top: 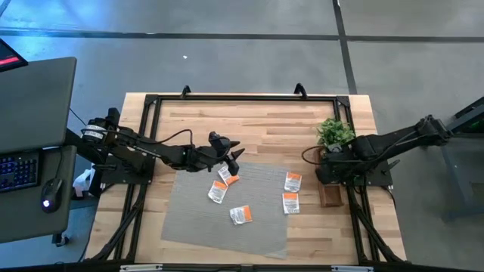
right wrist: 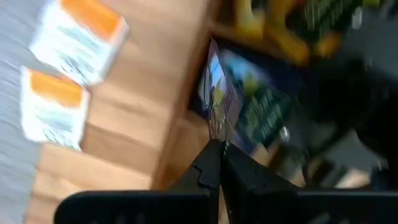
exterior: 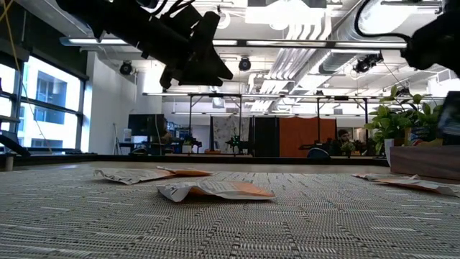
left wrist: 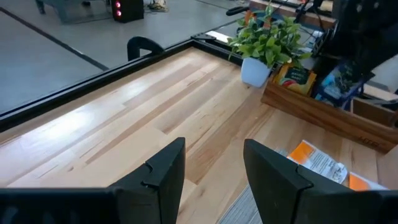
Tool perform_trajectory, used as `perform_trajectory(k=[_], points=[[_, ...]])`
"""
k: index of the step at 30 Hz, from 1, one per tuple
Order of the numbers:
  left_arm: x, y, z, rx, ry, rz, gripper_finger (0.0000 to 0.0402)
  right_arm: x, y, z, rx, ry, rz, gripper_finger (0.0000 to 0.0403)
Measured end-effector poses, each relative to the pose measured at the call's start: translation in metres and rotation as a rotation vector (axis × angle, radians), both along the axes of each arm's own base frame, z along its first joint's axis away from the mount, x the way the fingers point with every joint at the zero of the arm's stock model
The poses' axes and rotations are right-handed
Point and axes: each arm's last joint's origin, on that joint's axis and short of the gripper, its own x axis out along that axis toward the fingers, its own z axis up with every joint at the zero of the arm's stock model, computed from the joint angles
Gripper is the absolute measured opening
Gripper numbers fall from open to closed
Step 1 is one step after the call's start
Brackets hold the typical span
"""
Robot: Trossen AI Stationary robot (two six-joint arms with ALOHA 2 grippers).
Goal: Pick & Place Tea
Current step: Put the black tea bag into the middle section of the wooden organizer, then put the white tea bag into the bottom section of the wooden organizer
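Dark sachet (right wrist: 216, 99) in right hand (right wrist: 219, 163)

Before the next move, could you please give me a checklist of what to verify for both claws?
1. Left claw open and empty: ok.
2. Left claw above a sachet: not ok, it faces bare wood beside the grey mat.
3. Right claw shut on dark sachet: ok.
4. Dark sachet over wooden tray: ok.
5. White-orange sachets all lying single, none overlapping: cannot tell.
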Motion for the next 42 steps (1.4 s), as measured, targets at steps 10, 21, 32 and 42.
perform_trajectory(k=[10,21,32,42], points=[[-0.001,0.000,-0.003,0.003,0.028,0.000,0.0163,-0.002,-0.002,-0.001,0.014,0.068,-0.063,0.0024],[-0.001,0.000,-0.004,0.003,0.039,-0.002,0.0163,0.002,-0.001,-0.011,0.014,0.111,-0.037,0.0085],[-0.001,0.000,-0.003,0.001,0.037,-0.013,0.0163,0.022,0.001,0.021,-0.079,-0.138,0.093,0.0094],[-0.001,-0.001,-0.003,-0.003,0.038,-0.026,0.0163,0.098,0.038,-0.003,-0.214,-0.469,0.542,0.0084]])
